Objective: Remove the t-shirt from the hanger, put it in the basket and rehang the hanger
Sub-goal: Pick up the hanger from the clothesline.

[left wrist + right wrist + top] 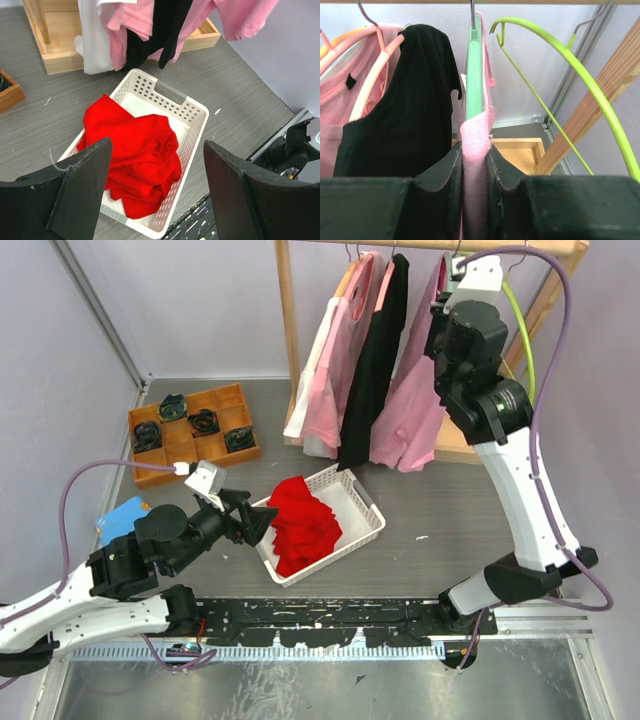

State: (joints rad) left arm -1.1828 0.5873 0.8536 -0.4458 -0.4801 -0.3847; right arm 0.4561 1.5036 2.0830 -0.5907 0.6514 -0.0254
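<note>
My right pincer (pixel 475 157) is up at the rack, its jaws clamped on a fold of the pink t-shirt (pixel 412 425) right where the fabric bunches under the mint-green hanger (pixel 474 75). The pinched cloth is a ribbed, paler pink band, squeezed into a narrow upright ridge between the two dark fingers (pixel 440 175). The shirt hangs from the wooden rail (pixel 420 245), rightmost of the garments, just beside a black top (pixel 405 110). From above it drapes loose with its hem above the rack's base. A bare lime-green hanger (pixel 580 70) hangs to its right. My left pincer (pixel 156 150) hovers with jaws wide apart over the white basket (pixel 197 112) on the desk (pixel 440 510), where a crumpled red garment (pixel 130 135) lies.
</note>
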